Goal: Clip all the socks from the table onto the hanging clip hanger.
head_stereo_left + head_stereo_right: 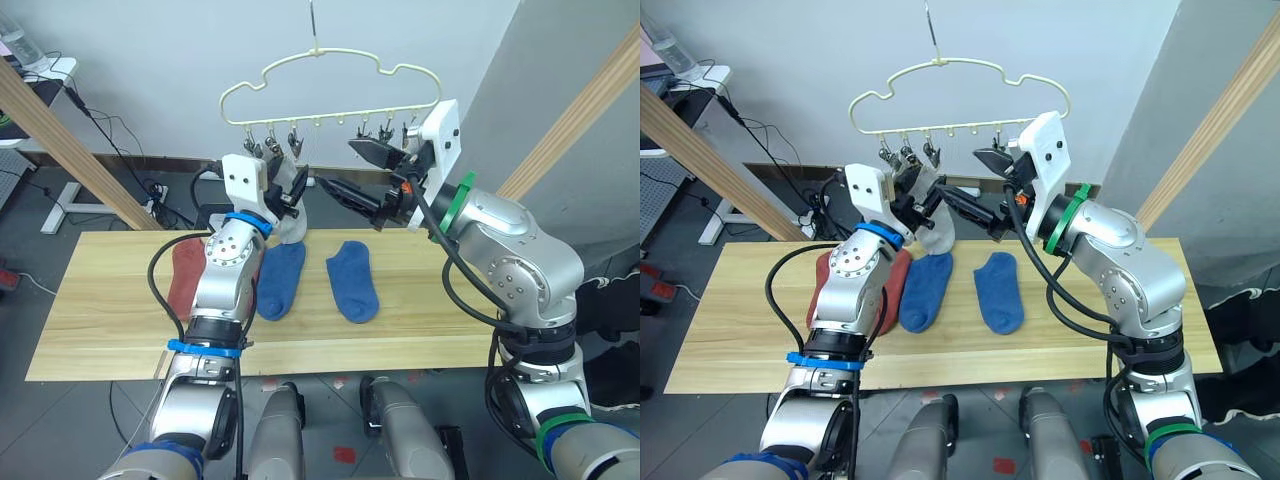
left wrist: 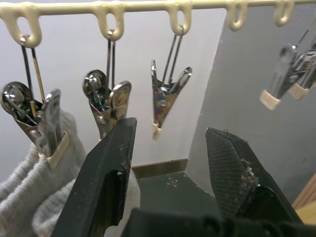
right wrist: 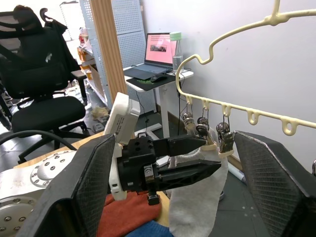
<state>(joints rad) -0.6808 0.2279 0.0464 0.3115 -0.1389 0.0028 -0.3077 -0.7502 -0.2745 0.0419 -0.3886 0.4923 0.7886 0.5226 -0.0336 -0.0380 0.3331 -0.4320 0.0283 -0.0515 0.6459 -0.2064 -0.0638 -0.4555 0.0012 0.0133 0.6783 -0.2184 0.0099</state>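
The pale yellow clip hanger (image 2: 143,6) hangs above the far edge of the table (image 1: 420,330), with a row of metal clips (image 2: 165,98) under its bar. A light grey sock (image 3: 197,197) dangles from the clips at the hanger's left end. My left gripper (image 1: 298,188) is raised just below those clips, beside the grey sock, open and holding nothing. My right gripper (image 1: 335,163) is open too, level with the clips and pointing left at the left gripper. Two blue socks (image 1: 282,280) (image 1: 352,280) lie flat mid-table. A rust-red sock (image 1: 185,275) lies to their left, partly hidden by my left arm.
Slanted wooden poles (image 1: 70,140) (image 1: 580,110) rise at both ends of the table. Cables and a power strip (image 1: 150,190) lie on the floor behind it. Farther to the left are a desk with a laptop (image 3: 158,49) and a black office chair (image 3: 39,64).
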